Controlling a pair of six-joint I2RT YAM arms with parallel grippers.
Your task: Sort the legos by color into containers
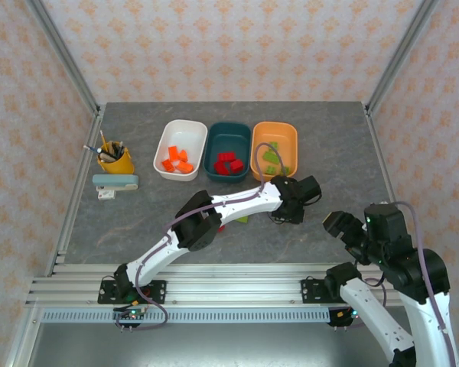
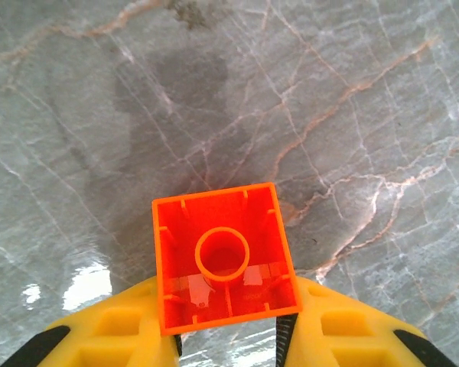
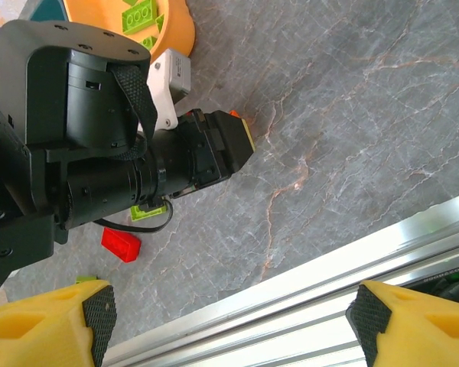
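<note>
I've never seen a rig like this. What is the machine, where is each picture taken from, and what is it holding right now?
This is a robot: a left arm and a right arm bolted at the near edge of a grey table, each ending in a two-finger gripper. One picture looks down from above; the other two come from cameras on the wrists. On the table stand a white tub with orange bricks, a dark teal tub with red bricks, an orange tub with green bricks, and a yellow pen cup. The left gripper is shut on an orange brick. The right gripper is open and empty; a loose red brick and lime brick lie on the table.
</note>
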